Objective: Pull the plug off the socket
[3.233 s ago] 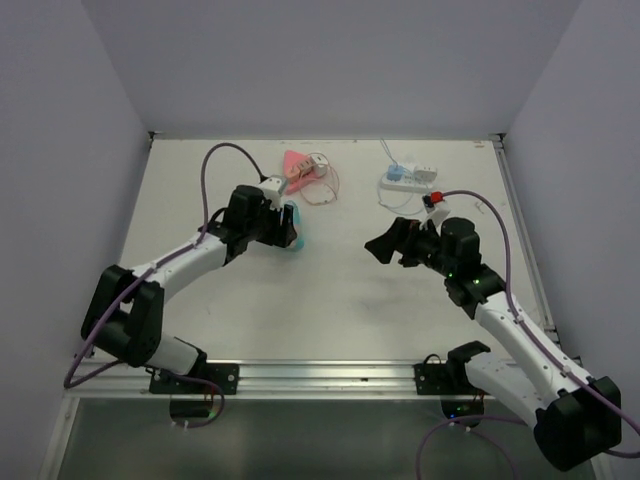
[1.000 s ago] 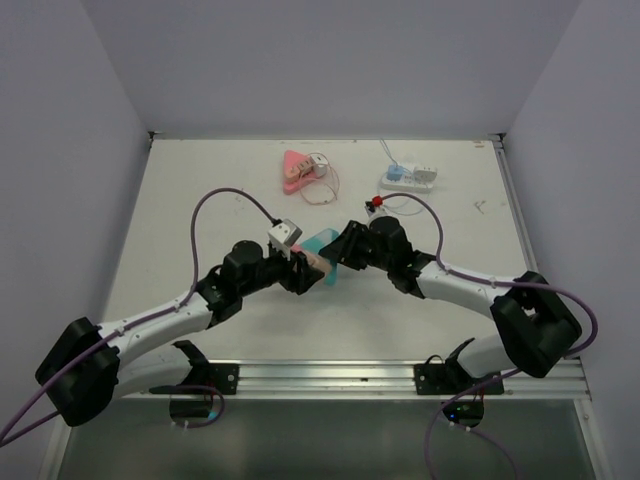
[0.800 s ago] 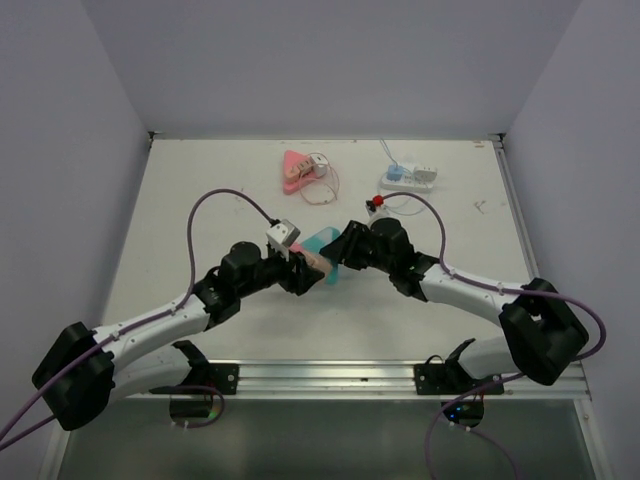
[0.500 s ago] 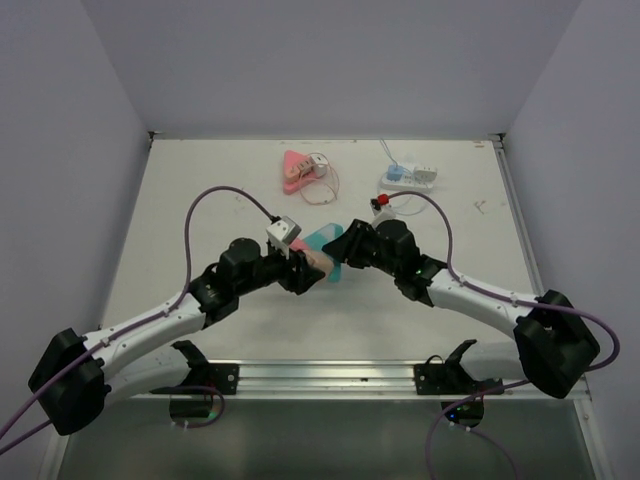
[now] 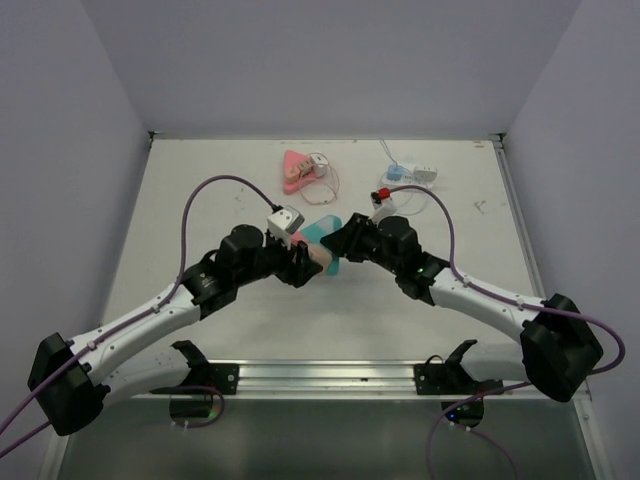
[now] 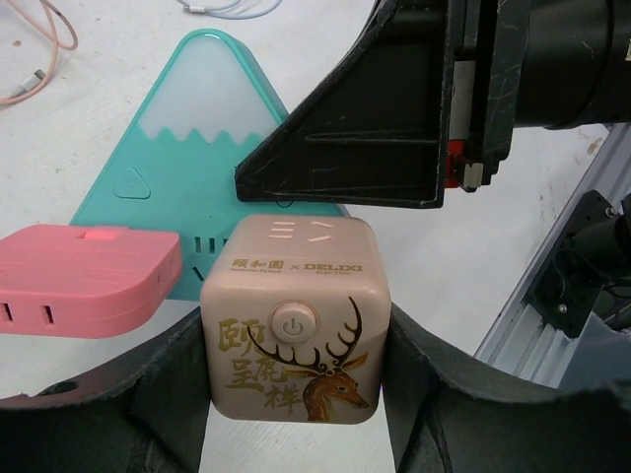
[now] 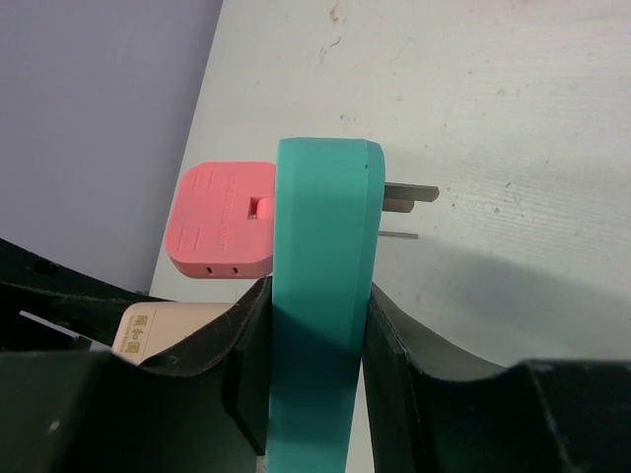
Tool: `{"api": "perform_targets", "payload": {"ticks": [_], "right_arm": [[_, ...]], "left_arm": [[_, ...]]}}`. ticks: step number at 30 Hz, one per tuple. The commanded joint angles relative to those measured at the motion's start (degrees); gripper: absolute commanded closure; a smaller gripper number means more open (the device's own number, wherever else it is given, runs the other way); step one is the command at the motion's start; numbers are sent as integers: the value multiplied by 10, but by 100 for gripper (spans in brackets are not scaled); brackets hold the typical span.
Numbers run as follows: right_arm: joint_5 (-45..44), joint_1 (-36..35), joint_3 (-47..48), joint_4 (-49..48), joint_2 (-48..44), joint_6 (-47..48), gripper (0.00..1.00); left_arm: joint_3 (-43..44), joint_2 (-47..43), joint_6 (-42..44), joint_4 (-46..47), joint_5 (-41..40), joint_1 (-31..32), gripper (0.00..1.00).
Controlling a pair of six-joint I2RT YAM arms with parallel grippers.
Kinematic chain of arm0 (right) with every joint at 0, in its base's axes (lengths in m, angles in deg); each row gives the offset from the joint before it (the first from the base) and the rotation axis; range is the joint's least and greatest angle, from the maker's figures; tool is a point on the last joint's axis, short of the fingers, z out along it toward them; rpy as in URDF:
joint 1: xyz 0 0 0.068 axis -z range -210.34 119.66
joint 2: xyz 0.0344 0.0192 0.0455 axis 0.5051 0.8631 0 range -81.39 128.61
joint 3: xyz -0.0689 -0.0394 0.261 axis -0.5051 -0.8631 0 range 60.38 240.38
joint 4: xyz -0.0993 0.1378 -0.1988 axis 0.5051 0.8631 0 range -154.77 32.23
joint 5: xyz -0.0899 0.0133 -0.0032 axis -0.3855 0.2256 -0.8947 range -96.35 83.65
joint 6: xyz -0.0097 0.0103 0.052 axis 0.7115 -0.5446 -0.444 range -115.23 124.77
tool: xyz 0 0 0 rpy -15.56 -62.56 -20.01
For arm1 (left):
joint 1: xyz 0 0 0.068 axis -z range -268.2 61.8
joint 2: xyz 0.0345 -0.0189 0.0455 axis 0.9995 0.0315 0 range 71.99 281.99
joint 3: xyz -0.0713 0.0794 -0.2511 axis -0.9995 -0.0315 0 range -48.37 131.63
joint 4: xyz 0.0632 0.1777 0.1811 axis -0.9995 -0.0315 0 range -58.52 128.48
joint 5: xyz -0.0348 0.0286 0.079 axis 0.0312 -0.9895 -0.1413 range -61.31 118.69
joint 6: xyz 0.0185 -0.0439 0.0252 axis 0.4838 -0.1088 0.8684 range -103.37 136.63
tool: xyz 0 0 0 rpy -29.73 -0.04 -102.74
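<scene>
teal adapter (image 5: 321, 232) mid-table, table (image 5: 170, 200) open leftward

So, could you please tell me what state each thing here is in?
Left claw: shut on cube.
Right claw: shut on teal socket.
Cube: gripped; plugged in or not, cannot tell.
Teal socket: held on edge, prongs bare.
Pink plug: against the teal socket's face.
Pink triangle: flat on table, cable beside.
Strip: on table, blue plug on it.

White arm links (image 5: 140, 325), black joints (image 5: 60, 372), purple cables (image 5: 215, 180)
</scene>
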Motion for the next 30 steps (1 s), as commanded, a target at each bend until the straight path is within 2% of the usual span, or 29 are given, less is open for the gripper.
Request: {"api": "perform_targets", "payload": {"ticks": [1,9,14,19,25,27,30], "right_arm": [[-224,44,-26,145,17,121,100],[-244,48,-31,145,17,123,100],[-230,62,-37,145,1,125,100],[-167,66,-42,122,-34,129,100],[-98,66,-44,98,-85,148,100],[-72,66,-47,93,-97,158,100],[-39,66,-51,83,-101,175,100]], "left_arm": [[80,-41,6,-38,-69,-9,100],[129,-37,-1,-103,-87,-11,100],[130,-50,6,-116,-106,-11,100],[107,-57,1,-97,-114,-11,100],[68,-20,-38,-87,-223,-14,100],[59,10,-54,-90,-247,-27,100],[38,48,-90,-80,-232,-71,100]]}}
